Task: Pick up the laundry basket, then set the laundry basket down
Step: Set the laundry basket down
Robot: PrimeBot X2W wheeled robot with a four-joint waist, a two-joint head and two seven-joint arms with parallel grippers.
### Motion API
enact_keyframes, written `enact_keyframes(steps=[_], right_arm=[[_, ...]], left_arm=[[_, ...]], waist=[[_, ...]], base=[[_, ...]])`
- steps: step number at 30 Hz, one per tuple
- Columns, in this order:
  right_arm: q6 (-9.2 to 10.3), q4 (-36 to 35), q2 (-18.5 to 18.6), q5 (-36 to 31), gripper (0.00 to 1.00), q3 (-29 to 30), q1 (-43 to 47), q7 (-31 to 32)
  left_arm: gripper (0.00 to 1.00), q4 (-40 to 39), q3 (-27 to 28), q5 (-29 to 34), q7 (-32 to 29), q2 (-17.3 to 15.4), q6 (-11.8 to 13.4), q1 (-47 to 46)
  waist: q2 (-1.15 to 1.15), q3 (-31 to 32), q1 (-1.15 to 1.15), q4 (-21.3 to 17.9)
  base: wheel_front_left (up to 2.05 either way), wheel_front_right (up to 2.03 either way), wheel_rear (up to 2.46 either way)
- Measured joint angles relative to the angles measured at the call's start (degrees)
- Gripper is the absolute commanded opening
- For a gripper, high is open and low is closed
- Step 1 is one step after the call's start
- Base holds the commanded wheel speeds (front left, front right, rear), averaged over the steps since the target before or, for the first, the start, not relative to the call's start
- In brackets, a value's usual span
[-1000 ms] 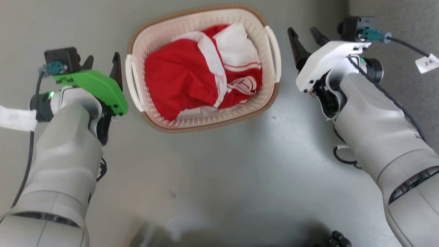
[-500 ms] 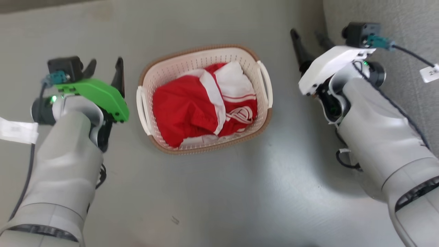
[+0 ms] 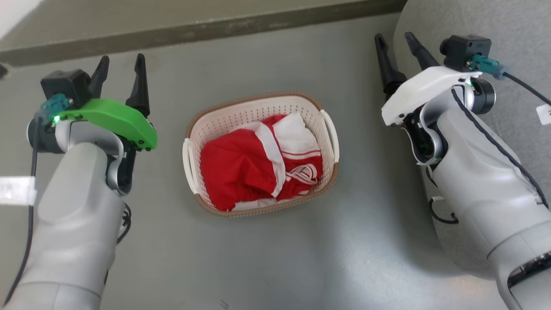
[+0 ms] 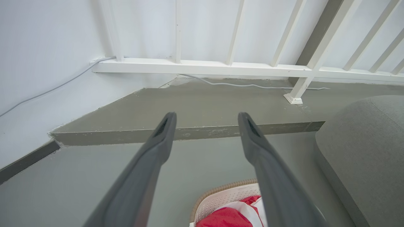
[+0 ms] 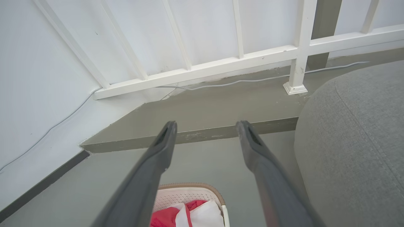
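Presently: laundry basket (image 3: 261, 154) rests on grey floor (image 3: 267, 258), holding red-and-white clothing (image 3: 262, 168); left gripper (image 3: 121, 72) and right gripper (image 3: 399, 43) flank it, well apart, fingers spread, empty. Risk: uneven handle grips would tilt it.

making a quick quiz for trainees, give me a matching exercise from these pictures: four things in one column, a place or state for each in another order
Column one
1. laundry basket
2. left gripper
3. right gripper
4. red and white clothing

Column two
a. open, white cover behind its fingers
b. standing on the grey floor, between the two arms
c. open, green cover behind its fingers
d. lying bunched inside the basket

Pairs: 1-b, 2-c, 3-a, 4-d
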State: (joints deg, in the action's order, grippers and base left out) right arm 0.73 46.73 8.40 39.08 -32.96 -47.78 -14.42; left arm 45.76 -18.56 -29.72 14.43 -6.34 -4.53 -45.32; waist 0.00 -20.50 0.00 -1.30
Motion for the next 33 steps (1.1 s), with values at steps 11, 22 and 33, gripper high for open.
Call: enact_keyframes(steps=[11,22,33], right_arm=[[4.01,-11.9,1.1,-8.1,1.00,4.7,10.4,0.0],[5.50,-19.0,1.2,-12.7,1.00,6.7,22.7,0.0],[5.92,-22.9,1.4,-15.0,1.00,9.5,33.3,0.0]], left_arm=[[1.00,-12.6,3.8,3.9,0.0,0.1,3.1,11.1],[1.00,-20.1,4.5,7.3,0.0,0.7,4.9,24.3],[1.00,-26.5,4.7,10.4,0.0,1.0,6.1,34.1]], waist=[[0.00,5.5,0.00,0.2],[0.00,10.7,0.00,0.0],[0.00,15.6,0.00,0.1]], base=[[0.00,0.00,0.00],[0.00,0.00,0.00],[0.00,0.00,0.00]])
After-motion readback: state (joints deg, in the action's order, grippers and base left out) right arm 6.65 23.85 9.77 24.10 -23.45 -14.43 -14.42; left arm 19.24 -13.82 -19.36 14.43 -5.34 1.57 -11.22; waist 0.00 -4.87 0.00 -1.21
